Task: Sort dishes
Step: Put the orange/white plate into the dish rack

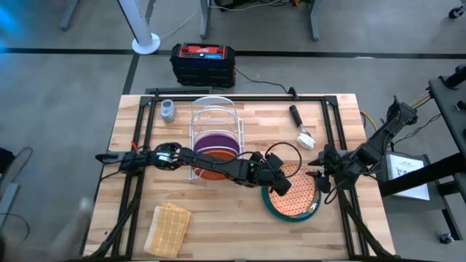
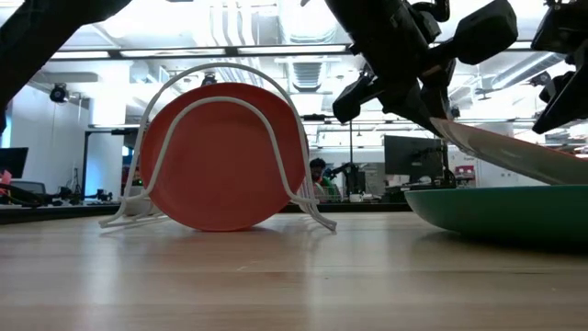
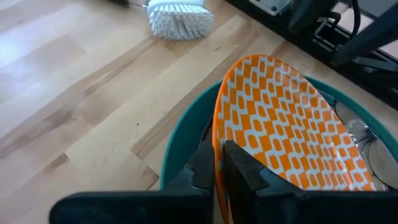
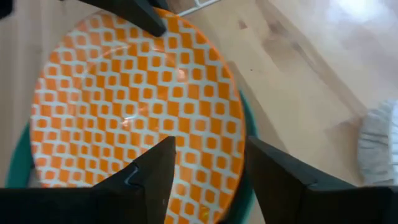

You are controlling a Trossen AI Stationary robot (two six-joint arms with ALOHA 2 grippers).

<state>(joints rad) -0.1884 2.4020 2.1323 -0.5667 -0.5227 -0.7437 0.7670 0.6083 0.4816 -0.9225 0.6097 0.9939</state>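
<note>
The orange-patterned plate [image 1: 297, 191] lies tilted in the larger teal-green plate [image 1: 271, 209] at the table's right. My left gripper [image 3: 219, 167] reaches across from the left and is shut on that plate's left rim. My right gripper [image 4: 208, 177] hovers open over the plate's right edge, one finger on each side, touching nothing that I can see. A plain orange plate [image 2: 220, 156] and a purple plate [image 1: 215, 140] stand on edge in the white wire rack [image 1: 213, 116]. Something clear [image 3: 356, 132] shows under the patterned plate. My left gripper pinches the patterned plate's rim [image 3: 217, 134] between its two fingers, one above the plate and one below. The fingers come from the table's left, slanting down. The held edge [image 2: 443, 125] is raised; the plate slopes down to the right into the teal-green plate.
A white dish brush [image 1: 302, 134] lies behind the plates. A tan woven cloth [image 1: 169, 227] sits at the near left corner, a small grey object [image 1: 167, 110] at the far left. A black and red box [image 1: 204, 62] stands on the floor beyond the table.
</note>
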